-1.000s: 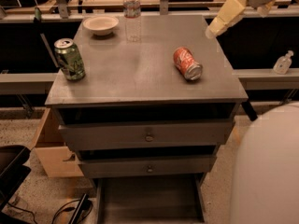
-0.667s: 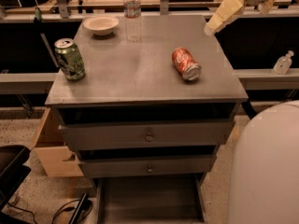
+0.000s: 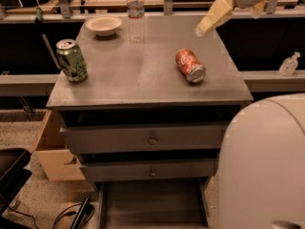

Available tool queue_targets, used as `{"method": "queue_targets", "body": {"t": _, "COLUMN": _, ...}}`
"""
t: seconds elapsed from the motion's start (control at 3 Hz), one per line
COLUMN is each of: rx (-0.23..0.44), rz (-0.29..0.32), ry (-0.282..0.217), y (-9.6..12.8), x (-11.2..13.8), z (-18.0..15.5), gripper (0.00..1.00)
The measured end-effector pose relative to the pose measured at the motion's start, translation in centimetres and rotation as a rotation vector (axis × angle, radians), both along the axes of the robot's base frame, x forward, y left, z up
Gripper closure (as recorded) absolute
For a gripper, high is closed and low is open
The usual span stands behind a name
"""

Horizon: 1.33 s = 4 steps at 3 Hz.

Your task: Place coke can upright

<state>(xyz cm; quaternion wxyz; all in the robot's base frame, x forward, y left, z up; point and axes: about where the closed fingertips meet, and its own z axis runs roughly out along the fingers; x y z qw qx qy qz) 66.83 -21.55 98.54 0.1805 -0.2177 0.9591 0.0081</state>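
Observation:
The coke can (image 3: 190,65), red-orange with white lettering, lies on its side on the right part of the grey cabinet top (image 3: 138,75), its silver end towards the front right. My gripper (image 3: 224,20) hangs above the cabinet's back right corner, behind and to the right of the can and not touching it. Its cream fingers (image 3: 213,17) are apart and hold nothing.
A green can (image 3: 71,60) stands upright at the left edge. A white bowl (image 3: 103,25) and a clear water bottle (image 3: 135,12) stand at the back. The cabinet has two partly open drawers below. My white body (image 3: 267,166) fills the lower right. A small bottle (image 3: 289,64) sits on a ledge at the right.
My gripper has moved a little to the left, closer to the coke can. The cans, bowl and bottle have not moved.

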Motion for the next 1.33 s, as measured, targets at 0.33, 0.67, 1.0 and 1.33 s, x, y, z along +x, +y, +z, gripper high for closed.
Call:
{"method": "queue_targets", "body": {"t": 0.33, "rx": -0.005, "rz": -0.055, "ry": 0.05, "y": 1.4, "x": 1.1, "z": -1.3, "gripper": 0.0}}
{"method": "queue_targets", "body": {"t": 0.67, "rx": -0.03, "rz": -0.104, "ry": 0.065, "y": 2.8, "x": 2.6, "z": -2.1, "gripper": 0.0}}
{"method": "queue_targets", "body": {"t": 1.0, "rx": -0.063, "rz": -0.11, "ry": 0.07, "y": 4.0, "x": 3.8, "z": -2.7, "gripper": 0.0}}
{"method": "queue_targets", "body": {"t": 1.33, "rx": -0.096, "rz": -0.085, "ry": 0.091, "y": 5.2, "x": 4.9, "z": -4.3, "gripper": 0.0}}
